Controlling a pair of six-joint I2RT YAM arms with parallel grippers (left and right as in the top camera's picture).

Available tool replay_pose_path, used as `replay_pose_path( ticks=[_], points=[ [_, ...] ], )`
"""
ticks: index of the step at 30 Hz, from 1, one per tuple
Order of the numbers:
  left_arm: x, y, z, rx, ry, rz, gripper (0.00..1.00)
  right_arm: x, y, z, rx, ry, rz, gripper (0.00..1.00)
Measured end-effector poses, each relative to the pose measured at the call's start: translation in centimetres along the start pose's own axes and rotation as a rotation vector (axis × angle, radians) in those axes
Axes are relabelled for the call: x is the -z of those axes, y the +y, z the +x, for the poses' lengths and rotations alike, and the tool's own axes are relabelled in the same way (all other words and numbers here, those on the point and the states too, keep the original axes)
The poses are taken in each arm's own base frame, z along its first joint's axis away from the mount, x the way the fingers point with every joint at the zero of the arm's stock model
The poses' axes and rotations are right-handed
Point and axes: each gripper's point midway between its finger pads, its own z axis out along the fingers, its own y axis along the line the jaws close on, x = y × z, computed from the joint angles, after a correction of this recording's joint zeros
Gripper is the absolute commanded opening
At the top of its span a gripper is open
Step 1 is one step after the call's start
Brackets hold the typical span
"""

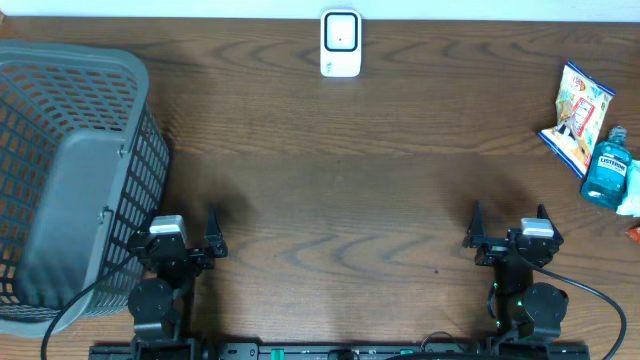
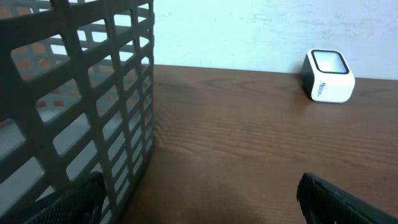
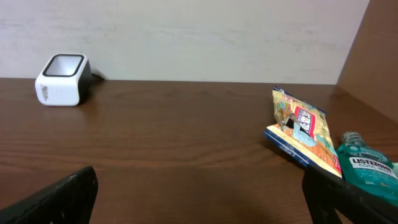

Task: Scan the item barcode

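A white barcode scanner (image 1: 340, 43) with a dark window stands at the far middle of the table; it also shows as the scanner (image 2: 328, 76) and the scanner (image 3: 61, 80) in the wrist views. A snack packet (image 1: 576, 116) and a teal mouthwash bottle (image 1: 606, 167) lie at the far right, seen again as the packet (image 3: 300, 127) and the bottle (image 3: 368, 167). My left gripper (image 1: 186, 232) and right gripper (image 1: 508, 225) rest near the front edge, both open with nothing between the fingers.
A grey slatted basket (image 1: 72, 170) fills the left side, right beside my left gripper, with its wall (image 2: 81, 99) close in the left wrist view. A white and orange item (image 1: 630, 205) peeks in at the right edge.
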Motion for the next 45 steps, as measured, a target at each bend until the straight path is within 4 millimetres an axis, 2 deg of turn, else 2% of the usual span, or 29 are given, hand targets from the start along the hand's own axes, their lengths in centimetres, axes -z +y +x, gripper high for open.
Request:
replay_pose_path(
  ticks=[45],
  points=[
    [-0.27,0.07,-0.44,0.030,-0.044,0.001,0.98,0.00,0.00,0.00,0.000,0.000,0.000,0.99]
  ],
)
